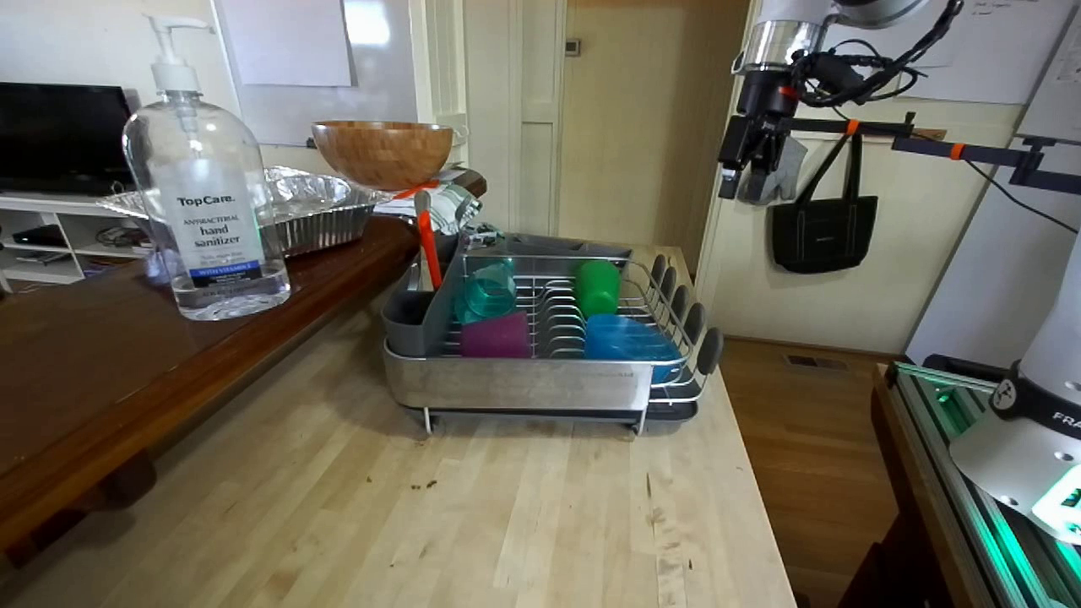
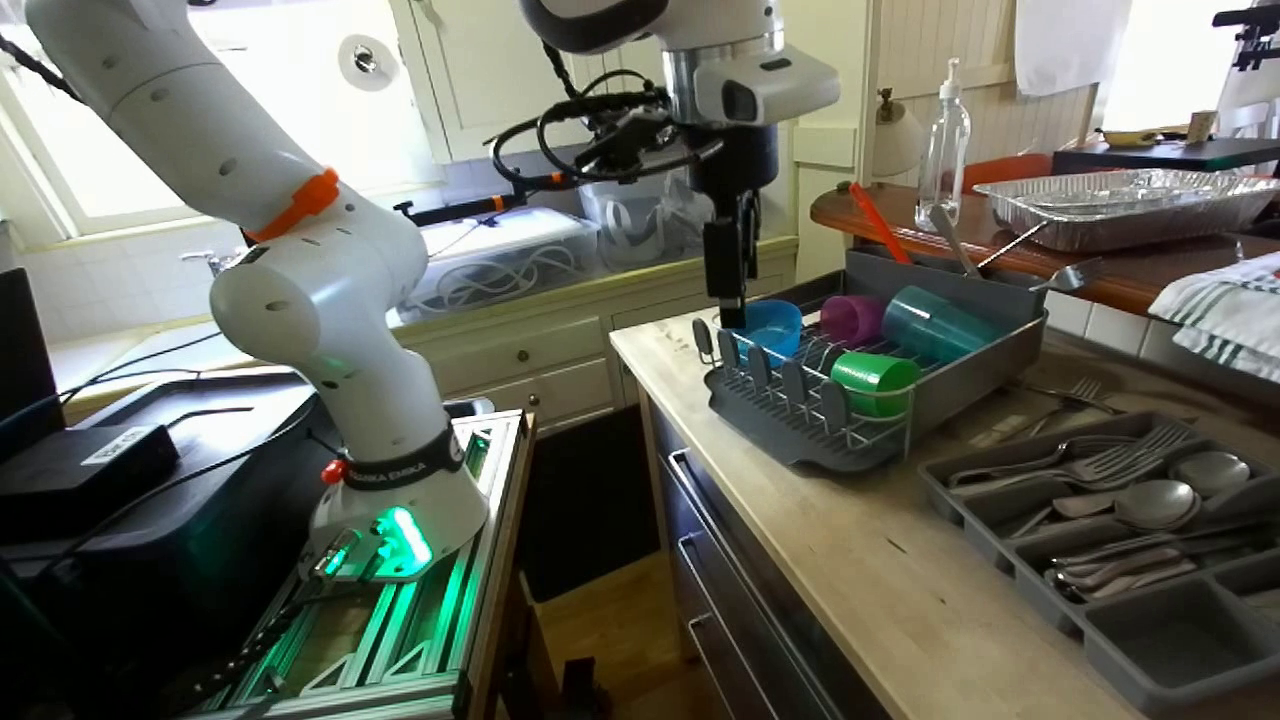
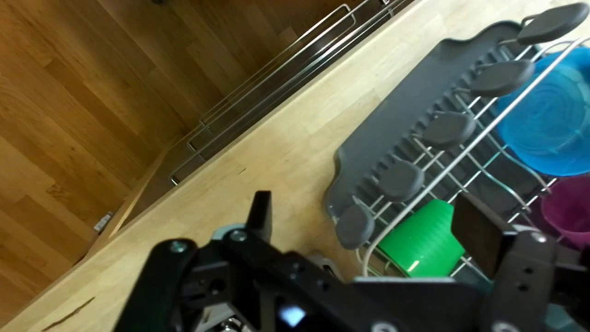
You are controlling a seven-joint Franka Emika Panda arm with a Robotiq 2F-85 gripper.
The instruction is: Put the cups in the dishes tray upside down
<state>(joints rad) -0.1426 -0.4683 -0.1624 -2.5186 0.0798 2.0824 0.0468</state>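
- One wood floor (image 1: 819, 456), four o'clock of the wire rack (image 1: 519, 384) in an exterior view.
- Wooden counter (image 1: 507, 532) underneath; dark specks (image 1: 431, 484) toward seven.
- Inside: blue cup (image 1: 629, 340) four; teal cup (image 1: 490, 294) ten, green cup (image 1: 598, 289) two, both sideways; magenta cup (image 1: 496, 336) eight.
- Fingers (image 3: 261, 216) apart, nothing between; likely step, inverting: straddle squarely, lift past grey prongs (image 3: 448, 130), then roll.

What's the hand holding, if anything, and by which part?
Nothing is held: the hand is open, with the green cup lying in the dish rack.
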